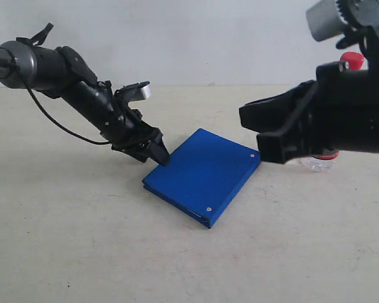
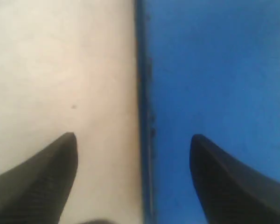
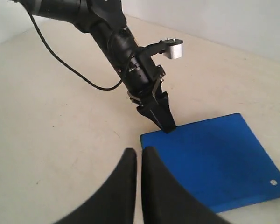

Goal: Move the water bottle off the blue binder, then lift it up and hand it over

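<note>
1. Where the left gripper [image 1: 159, 154] was tipped down at the far-left edge of the blue binder [image 1: 202, 173], its jaws were held well apart. One fingertip was placed over the table [image 1: 82, 252] and the other over the blue cover. The edge was straddled, it was judged, so that the binder could be pinched for the lift.
2. The binder was laid flat in the middle of the table, and nothing was seen on its cover.
3. The right gripper [image 3: 139, 154] was held above the table, near the binder's right corner. Its fingers were drawn almost together, with only a slit between them, and nothing was held.
4. The water bottle [image 1: 352, 60] was stood on the table just right of the binder and was judged to be off it. Only the red cap and part of the clear base were seen, the rest being hidden behind the right arm.
5. Whether the binder was touched by the left fingertips could not be told, since the left wrist view was blurred.
</note>
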